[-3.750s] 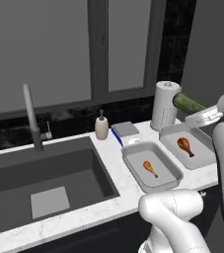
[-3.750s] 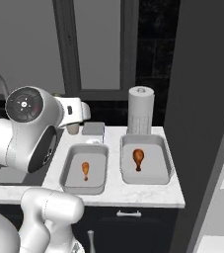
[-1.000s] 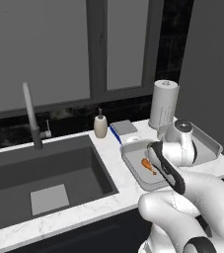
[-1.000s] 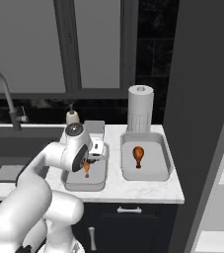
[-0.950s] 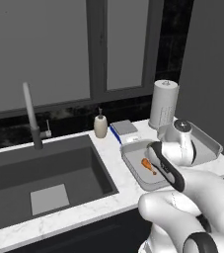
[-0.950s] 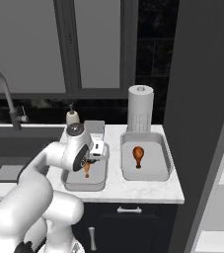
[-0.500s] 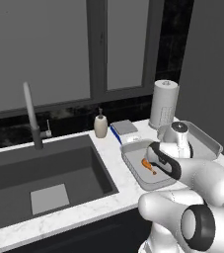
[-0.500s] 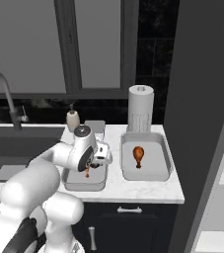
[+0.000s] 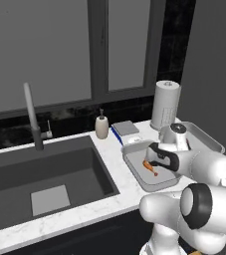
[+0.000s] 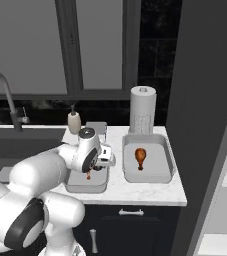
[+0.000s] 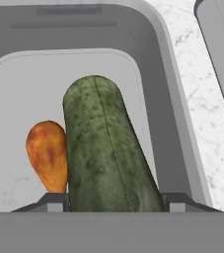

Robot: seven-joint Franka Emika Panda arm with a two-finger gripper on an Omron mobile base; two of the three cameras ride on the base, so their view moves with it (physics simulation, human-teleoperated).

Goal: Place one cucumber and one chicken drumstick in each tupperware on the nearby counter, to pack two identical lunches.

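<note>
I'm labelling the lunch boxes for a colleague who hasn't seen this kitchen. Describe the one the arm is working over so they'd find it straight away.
Start at the dark sink and move right along the white counter. Two grey containers sit side by side in front of the paper towel roll. It is the container nearer the sink, holding a drumstick with a dark green cucumber over it; the other container has only a drumstick.

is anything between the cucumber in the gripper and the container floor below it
Nothing visible blocks it. The cucumber hangs over the bare floor of the container, with the drumstick lying just beside it.

Counter [image 10: 150, 191]: two tupperware [image 10: 165, 162], soap bottle [image 10: 74, 122], paper-towel roll [image 10: 142, 110].
</note>
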